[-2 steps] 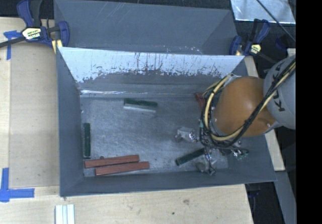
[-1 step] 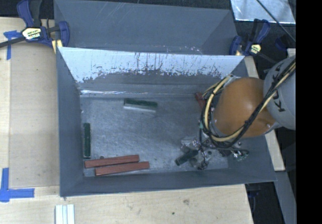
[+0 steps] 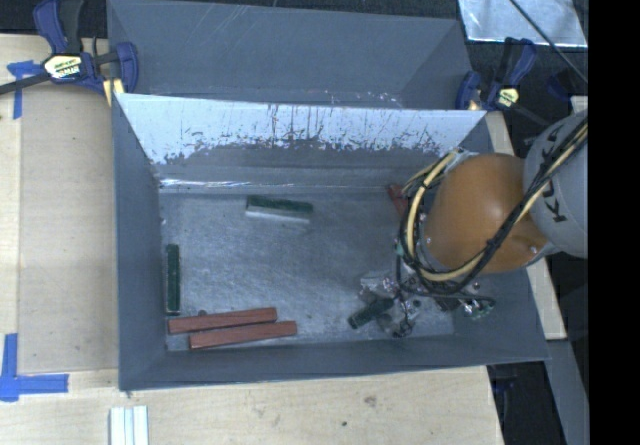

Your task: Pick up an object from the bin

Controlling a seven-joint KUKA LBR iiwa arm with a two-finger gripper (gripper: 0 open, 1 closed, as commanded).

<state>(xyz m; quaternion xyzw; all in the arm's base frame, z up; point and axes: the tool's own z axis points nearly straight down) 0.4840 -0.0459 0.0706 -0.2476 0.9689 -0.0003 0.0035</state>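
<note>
My gripper (image 3: pixel 393 307) is low over the bin floor at the front right, under the arm's orange cover. Dark parts stick out below it toward the left, and I cannot tell whether they belong to it or are a loose thing. A small red thing (image 3: pixel 396 195) peeks out at the cover's upper left edge, mostly hidden. Nearest on the floor to the left lie two reddish-brown bars (image 3: pixel 234 326), side by side along the front wall.
A dark green bar (image 3: pixel 279 208) lies near the back wall, left of the arm. A thin dark green stick (image 3: pixel 172 279) lies along the left wall. The arm and its cables cover the bin's right side.
</note>
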